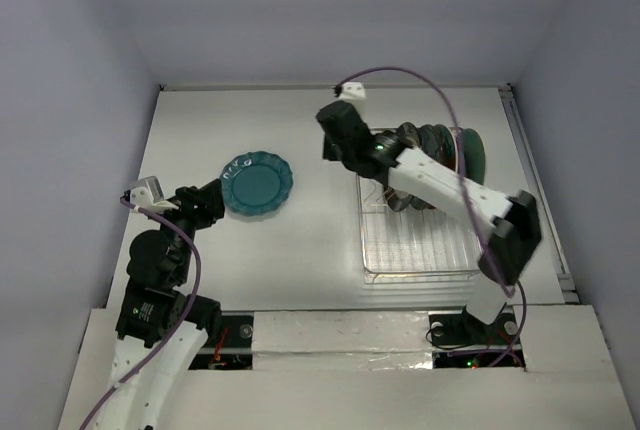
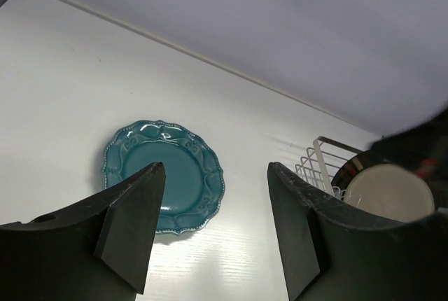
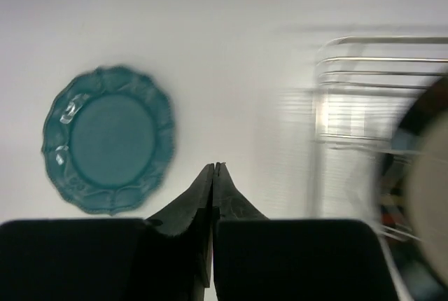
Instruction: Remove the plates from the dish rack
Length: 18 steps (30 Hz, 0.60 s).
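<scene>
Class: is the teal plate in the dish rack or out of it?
Out. The teal plate lies flat on the table, left of the dish rack.

There is one teal plate point(image 1: 257, 184), lying flat on the table point(image 1: 300, 120) just ahead of the left gripper point(image 1: 210, 198) and off to the left of the right gripper point(image 1: 335, 145). There is one wire dish rack point(image 1: 420, 250), to the right of the right gripper. Upright plates stand in a cluster in it: at least three edges show, among them one green plate point(image 1: 476, 155) and one cream plate point(image 2: 388, 192) with a dark rim. The right arm crosses them, so the full number cannot be told. There are two arms and two grippers, each with two fingers.
</scene>
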### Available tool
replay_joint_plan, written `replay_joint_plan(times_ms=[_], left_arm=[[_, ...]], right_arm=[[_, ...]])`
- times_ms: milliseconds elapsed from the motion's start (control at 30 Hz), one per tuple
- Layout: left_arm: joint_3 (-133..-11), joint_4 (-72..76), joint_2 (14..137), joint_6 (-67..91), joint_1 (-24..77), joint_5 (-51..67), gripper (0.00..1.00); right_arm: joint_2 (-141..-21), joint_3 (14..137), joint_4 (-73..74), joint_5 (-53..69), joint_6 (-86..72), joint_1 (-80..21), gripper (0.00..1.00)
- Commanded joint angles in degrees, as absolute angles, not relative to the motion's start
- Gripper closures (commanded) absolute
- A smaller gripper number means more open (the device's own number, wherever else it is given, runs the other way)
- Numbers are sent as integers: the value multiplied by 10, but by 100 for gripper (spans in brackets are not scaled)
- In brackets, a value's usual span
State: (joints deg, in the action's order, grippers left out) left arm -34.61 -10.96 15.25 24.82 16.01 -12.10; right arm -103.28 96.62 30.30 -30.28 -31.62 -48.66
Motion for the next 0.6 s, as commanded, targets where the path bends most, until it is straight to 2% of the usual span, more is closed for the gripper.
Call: replay_joint_plan(times_ms=[0, 100, 133, 167, 200, 233, 300, 333, 567], left_arm=[[-354, -82, 150, 246, 157, -119, 43], [-352, -81, 146, 247, 157, -119, 43], [-352, -81, 144, 246, 157, -119, 43], [-352, -79, 142, 246, 157, -119, 43], [-352, -80, 142, 247, 157, -119, 43], [-353, -79, 141, 247, 157, -119, 43], [-352, -79, 141, 247, 157, -119, 43], [-352, -79, 140, 246, 157, -119, 43], [-352, -77, 139, 246, 157, -119, 43]], right_arm=[[-901, 902, 366, -417, -256, -454, 100], [-825, 867, 430, -450, -257, -442, 100], [-811, 858, 440, -449, -257, -433, 95], [-787, 843, 457, -444, -251, -426, 87], [-779, 837, 467, -426, -251, -419, 74], [-771, 831, 475, -424, -252, -413, 54], [-750, 808, 484, -406, -250, -397, 42], [-744, 800, 481, -394, -244, -389, 39], [-779, 764, 433, -324, -209, -338, 40]])
